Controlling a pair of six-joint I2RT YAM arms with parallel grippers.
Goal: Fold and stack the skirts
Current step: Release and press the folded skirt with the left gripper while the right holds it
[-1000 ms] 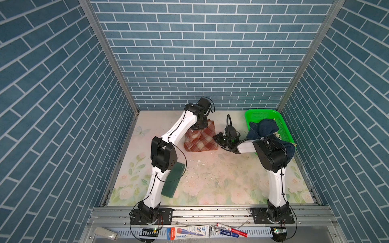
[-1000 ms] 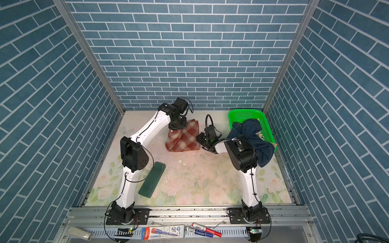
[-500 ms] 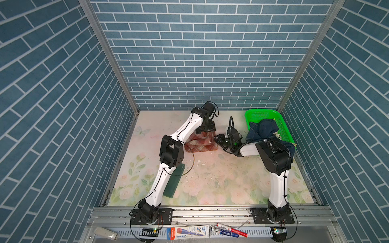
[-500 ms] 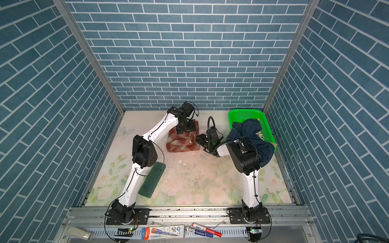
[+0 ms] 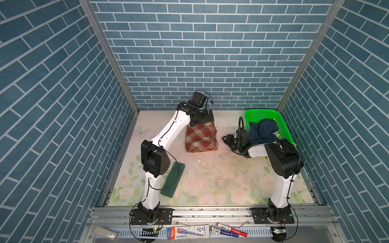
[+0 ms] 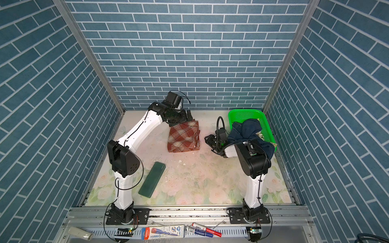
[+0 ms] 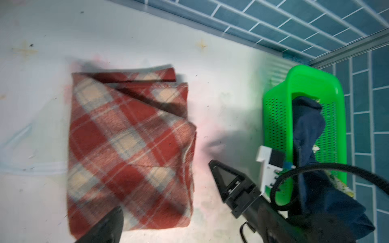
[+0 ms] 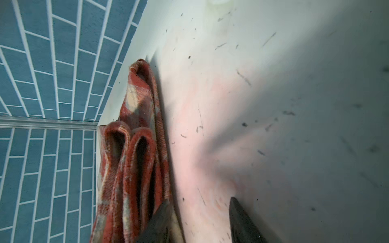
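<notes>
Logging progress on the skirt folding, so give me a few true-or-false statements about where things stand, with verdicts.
1. The plaid skirt lies folded on the table. True.
2. The denim skirt lies flat on the table beside it. False: it is bunched in the green basket, hanging over the rim.
3. The right gripper is clamped on the plaid skirt. False: its jaws stand apart beside the skirt, holding nothing.
4. The dark green pad lies apart from the plaid skirt. True.
</notes>
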